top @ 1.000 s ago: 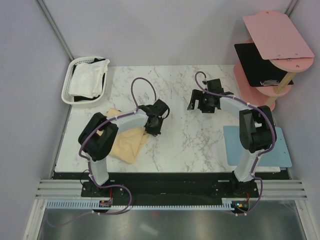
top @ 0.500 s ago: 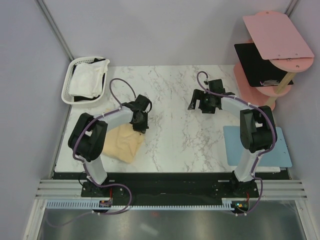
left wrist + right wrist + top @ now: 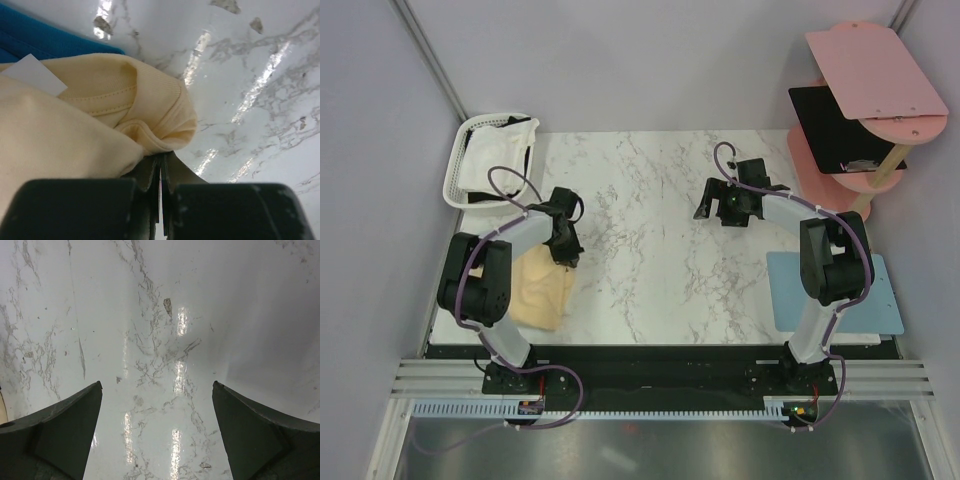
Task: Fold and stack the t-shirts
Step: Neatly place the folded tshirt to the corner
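The left end effector (image 3: 567,256) sits left of centre in the top view, its jaws shut tight on a bunched edge of the pale yellow-cream t-shirt (image 3: 542,295). The rest of that shirt lies on the marble bench (image 3: 660,270) toward the lower left of the frame. In the left wrist view the pinched fold fills the middle, a white tag (image 3: 32,75) lies on the cloth at the left, and a strip of the teal blue t-shirt (image 3: 40,37) shows in the upper left corner beneath the yellow one. The white t-shirt (image 3: 498,160) rests in the white slotted basket (image 3: 455,170) at the upper left. The right end effector (image 3: 720,212) hangs right of centre, jaws spread wide and empty over bare marble
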`<state>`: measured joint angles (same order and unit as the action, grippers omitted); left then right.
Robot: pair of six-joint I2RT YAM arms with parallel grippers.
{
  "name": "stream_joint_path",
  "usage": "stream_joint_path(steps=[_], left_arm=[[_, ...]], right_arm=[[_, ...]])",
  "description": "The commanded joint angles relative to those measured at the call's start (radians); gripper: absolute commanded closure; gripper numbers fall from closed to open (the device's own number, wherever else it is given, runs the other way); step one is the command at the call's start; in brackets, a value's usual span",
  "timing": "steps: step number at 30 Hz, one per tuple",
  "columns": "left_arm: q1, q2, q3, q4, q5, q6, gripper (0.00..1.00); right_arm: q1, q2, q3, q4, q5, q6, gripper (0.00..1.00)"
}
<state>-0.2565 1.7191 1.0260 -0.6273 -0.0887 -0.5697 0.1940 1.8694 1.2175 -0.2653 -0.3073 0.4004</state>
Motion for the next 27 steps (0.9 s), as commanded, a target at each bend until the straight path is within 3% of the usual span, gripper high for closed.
stream_joint_path(steps=[1,9,18,23,24,25,27], left_arm=[[0.074,0.042,-0.061,-0.144,-0.187,-0.051,0.98],[0.135,0.007,-0.061,-0.19,-0.289,-0.108,0.98],[0.135,-0.021,-0.018,-0.195,-0.252,-0.076,0.98],[0.099,-0.11,0.068,-0.196,-0.218,-0.01,0.7],[0.083,-0.127,0.08,-0.196,-0.218,-0.006,0.6],[0.074,-0.154,0.106,-0.196,-0.214,0.002,0.37],[0.03,-0.179,0.132,-0.195,-0.217,0.016,0.22]], right_arm=[[-0.001,-0.007,-0.01,0.031,-0.024,0.009,0.02],[-0.001,-0.01,-0.021,0.032,-0.033,0.008,0.02],[-0.001,-0.03,-0.036,0.031,-0.01,0.003,0.02],[-0.004,-0.061,-0.047,0.029,0.02,-0.002,0.02],[-0.004,-0.065,-0.049,0.029,0.034,-0.002,0.02],[-0.004,-0.072,-0.052,0.029,0.04,-0.003,0.02],[-0.002,-0.085,-0.053,0.025,0.056,-0.005,0.02]])
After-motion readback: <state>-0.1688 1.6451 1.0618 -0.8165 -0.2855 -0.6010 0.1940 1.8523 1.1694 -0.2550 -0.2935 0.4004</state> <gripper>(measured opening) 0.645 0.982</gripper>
